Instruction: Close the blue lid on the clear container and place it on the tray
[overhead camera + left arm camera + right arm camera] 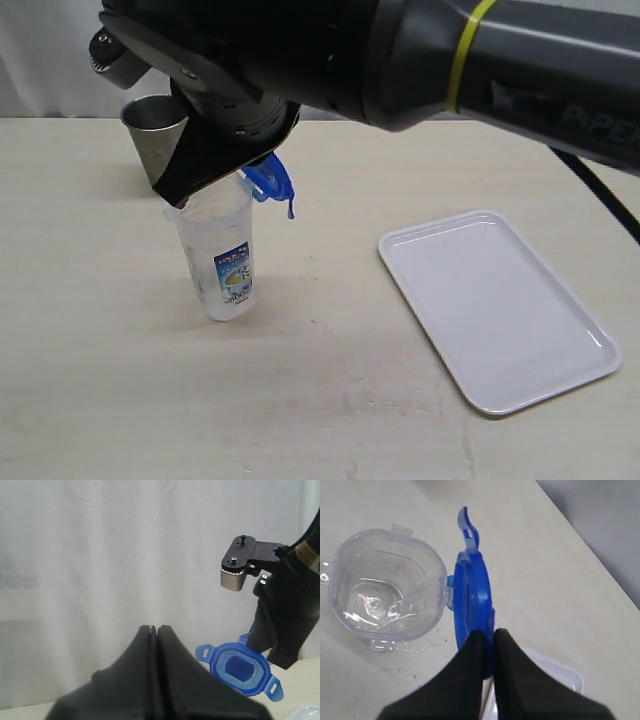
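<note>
On R arm [520, 60] "PiPE…" lettering [598, 126]; clear container [213, 232] w/ blue-white label [234, 276], txt illegible

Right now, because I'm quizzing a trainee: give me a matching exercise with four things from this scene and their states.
1 blue lid
2 clear container
3 tray
4 steel cup

A lies flat, nothing on it
B pinched by the right gripper
C partly hidden behind the arm
D stands open-topped

Pairs: 1-B, 2-D, 3-A, 4-C
</note>
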